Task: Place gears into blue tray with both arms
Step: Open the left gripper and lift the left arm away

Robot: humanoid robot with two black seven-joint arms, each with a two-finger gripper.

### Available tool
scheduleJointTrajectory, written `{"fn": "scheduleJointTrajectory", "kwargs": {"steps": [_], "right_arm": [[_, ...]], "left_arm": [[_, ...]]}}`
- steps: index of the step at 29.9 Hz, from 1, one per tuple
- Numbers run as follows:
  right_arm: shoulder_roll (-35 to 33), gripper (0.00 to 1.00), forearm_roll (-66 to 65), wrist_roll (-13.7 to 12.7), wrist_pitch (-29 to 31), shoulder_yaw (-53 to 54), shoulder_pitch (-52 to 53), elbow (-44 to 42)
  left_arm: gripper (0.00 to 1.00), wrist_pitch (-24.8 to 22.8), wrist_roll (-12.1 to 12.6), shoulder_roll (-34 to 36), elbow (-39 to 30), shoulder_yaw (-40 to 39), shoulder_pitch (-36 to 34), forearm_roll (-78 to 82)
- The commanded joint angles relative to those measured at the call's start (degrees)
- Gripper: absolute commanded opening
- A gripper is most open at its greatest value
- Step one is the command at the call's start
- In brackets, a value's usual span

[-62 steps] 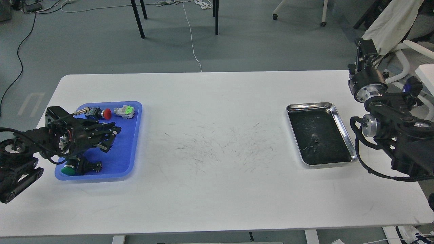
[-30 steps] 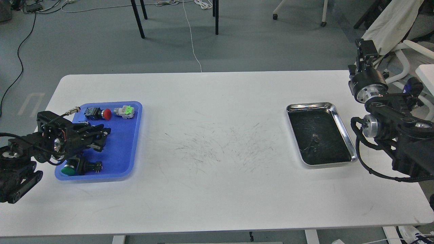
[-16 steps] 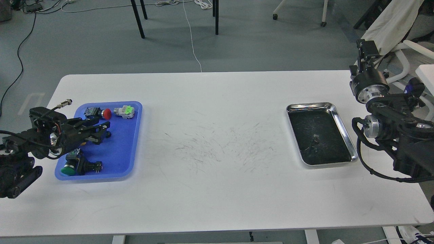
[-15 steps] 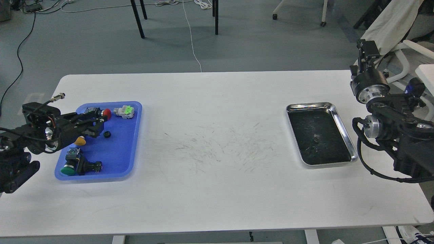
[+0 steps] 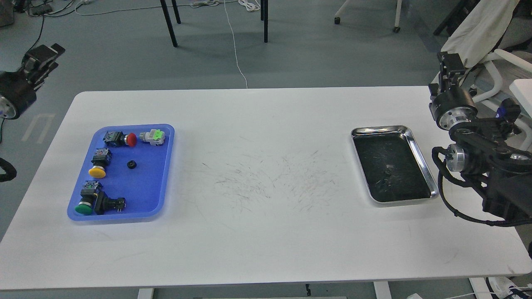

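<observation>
1. The blue tray [image 5: 163,166] sits at the left end of the white table [image 5: 266,232]. It is bright plastic with rounded corners and a low raised rim, a shape that should keep small round parts from rolling off.
2. One gear [image 5: 131,164], a tiny black wheel with a centre hole, lies flat on the tray floor near its middle, apart from everything else. Its teeth are too small to make out.
3. Push-button switches with red [image 5: 131,139], yellow [image 5: 96,171] and green [image 5: 84,208] caps, and one with a light green part [image 5: 152,136], line the tray's far and left sides.
4. The steel tray [image 5: 419,154] stands at the right end, shiny-rimmed with a scuffed black lining. A small speck near its middle may be another gear; this cannot be confirmed.
5. The left gripper [image 5: 41,62] is raised well clear beyond the table's far left corner. It is seen dark and small; its fingers are apart.
6. The right gripper [image 5: 449,62] points level toward the far side, off the table's right edge, near the steel tray. Its finger state cannot be told.
7. Judgement: with neither arm over a tray, one delivery appears complete, and the right arm is better placed for any remaining pick-up.
</observation>
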Motion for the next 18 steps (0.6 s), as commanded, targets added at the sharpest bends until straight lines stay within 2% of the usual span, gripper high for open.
{"fn": "scheduleJointTrajectory", "kwargs": {"steps": [1,4,10,18], "right_arm": [[0.18,0.94,0.0,0.0,-0.06,0.04,-0.01,0.17],[0.27,0.95,0.0,0.0,-0.06,-0.05,-0.01,0.87],[-3.94,0.95,0.0,0.0,-0.06,-0.05,0.69,8.06],[-14.66,0.95,-5.43,0.0,0.11,-1.98,1.13,23.26]], "left_arm": [[0.62,-2.87,-0.01,0.55,-1.02,-1.22,-0.16,-7.85],[0.64,-5.86,-0.01,1.87,-4.18,-4.12,-0.25,-12.17],[0.65,-5.87,-0.01,3.89,-13.05,-4.66,-0.07,-19.36],[0.67,-5.87,-0.01,3.8,-15.79,-4.74,0.19,-25.62]]}}
